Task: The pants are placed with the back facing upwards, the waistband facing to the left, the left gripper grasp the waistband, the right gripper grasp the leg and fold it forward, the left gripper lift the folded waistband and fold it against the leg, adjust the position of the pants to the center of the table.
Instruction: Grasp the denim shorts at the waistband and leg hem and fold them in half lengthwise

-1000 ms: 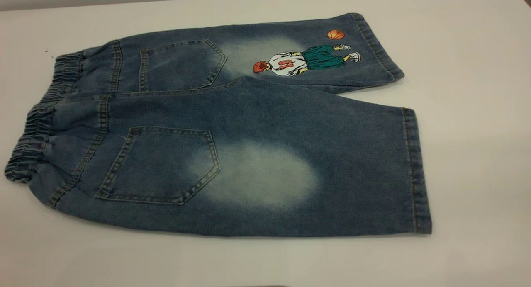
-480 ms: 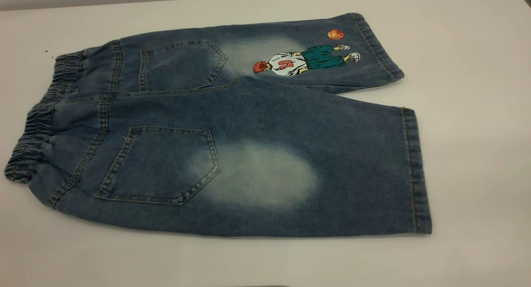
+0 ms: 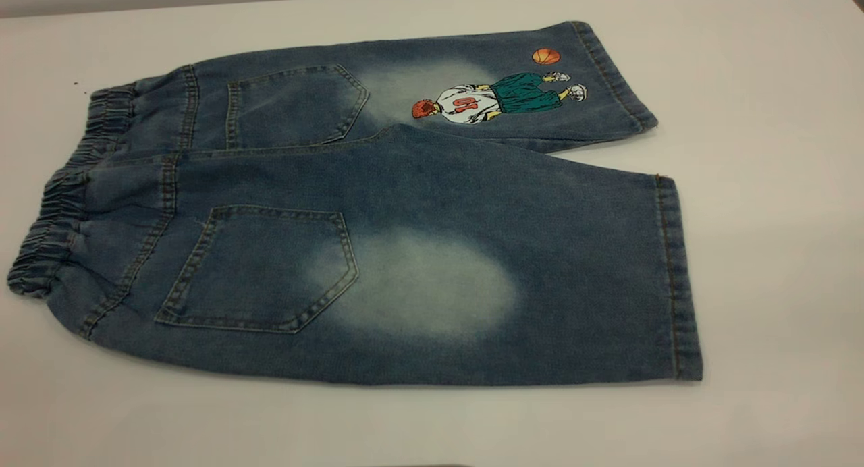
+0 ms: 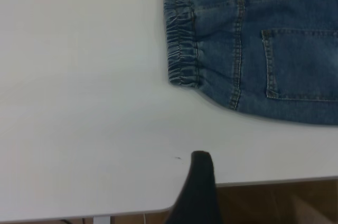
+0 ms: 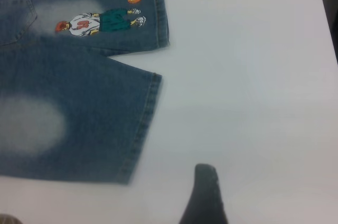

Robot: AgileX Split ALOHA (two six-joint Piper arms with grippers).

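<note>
A: Where are the shorts from you?

B: The knee-length blue denim pants (image 3: pixel 378 217) lie flat, back up, on the plain white table (image 3: pixel 763 116); long axis runs along its near edge. The dark ruched elastic waistband (image 4: pixel 182 34) points at the left edge, nearer my black left gripper (image 4: pixel 200 182). The plain leg with the pale oval patch (image 5: pixel 79 129) has its hem nearer my black right gripper (image 5: pixel 206 192).

A: Jaws?

B: One finger of each in view, clear of the cloth. Can't tell the gap.
</note>
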